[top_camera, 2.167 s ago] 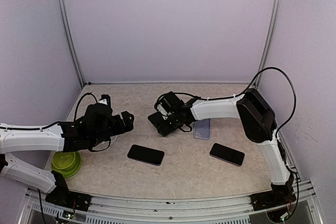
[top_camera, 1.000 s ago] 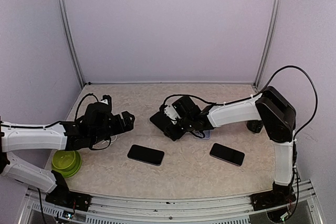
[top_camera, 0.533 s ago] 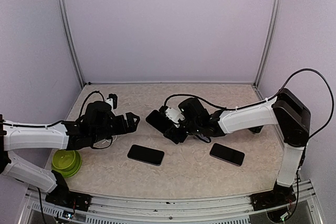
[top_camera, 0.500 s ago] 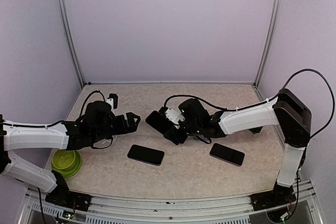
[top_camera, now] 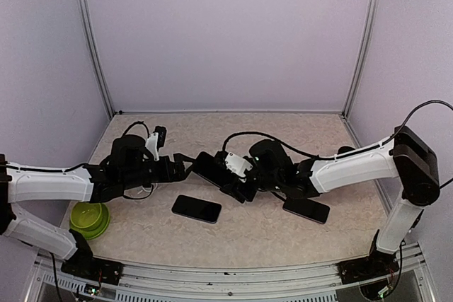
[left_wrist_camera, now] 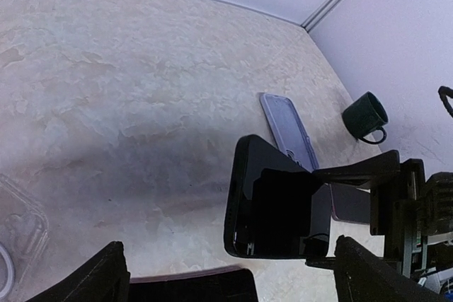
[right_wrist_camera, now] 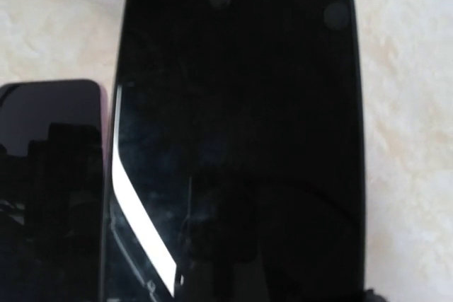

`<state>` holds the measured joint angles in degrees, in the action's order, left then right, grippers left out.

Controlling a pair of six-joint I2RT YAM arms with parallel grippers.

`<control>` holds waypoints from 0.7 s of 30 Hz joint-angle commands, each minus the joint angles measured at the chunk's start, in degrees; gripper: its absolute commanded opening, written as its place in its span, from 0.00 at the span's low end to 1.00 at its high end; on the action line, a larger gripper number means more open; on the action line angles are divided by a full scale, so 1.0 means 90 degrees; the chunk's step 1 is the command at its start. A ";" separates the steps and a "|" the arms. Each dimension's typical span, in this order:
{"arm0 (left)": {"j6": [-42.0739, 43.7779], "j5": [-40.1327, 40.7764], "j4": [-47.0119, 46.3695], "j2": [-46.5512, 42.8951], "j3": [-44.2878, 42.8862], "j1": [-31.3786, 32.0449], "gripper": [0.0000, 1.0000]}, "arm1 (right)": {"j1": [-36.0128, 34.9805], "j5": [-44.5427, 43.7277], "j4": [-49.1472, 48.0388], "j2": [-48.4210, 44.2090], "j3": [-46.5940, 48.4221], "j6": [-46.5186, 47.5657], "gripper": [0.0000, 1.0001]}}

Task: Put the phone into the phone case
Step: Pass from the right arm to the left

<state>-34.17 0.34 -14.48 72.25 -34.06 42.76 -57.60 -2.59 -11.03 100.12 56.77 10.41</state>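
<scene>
Right gripper (top_camera: 232, 178) clamps a flat, glossy black phone (top_camera: 209, 166) with rounded corners.

Even, diffuse overhead light, with soft, faint shadows on the worktop (top_camera: 248, 235). Left wrist view: wide-angle bending toward the edges, one broad grey shadow. Right wrist view: very close, slightly soft, a white glare streak across the phone (right_wrist_camera: 241, 104) screen.

Bowl (top_camera: 89, 218) front left; mug (left_wrist_camera: 367, 114) right; flat phone (top_camera: 196, 208) before lifted phone (top_camera: 209, 167).
</scene>
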 commanded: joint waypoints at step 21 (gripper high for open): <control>-0.0499 -0.2972 -0.1123 0.0666 0.0011 -0.0201 0.93 | -0.0741 -0.0330 -0.1060 -0.0875 -0.0646 0.1011 0.63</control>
<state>-37.34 -21.12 -21.82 77.21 -33.85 41.17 -63.26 -4.62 -15.38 95.64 51.33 17.98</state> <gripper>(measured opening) 0.933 0.705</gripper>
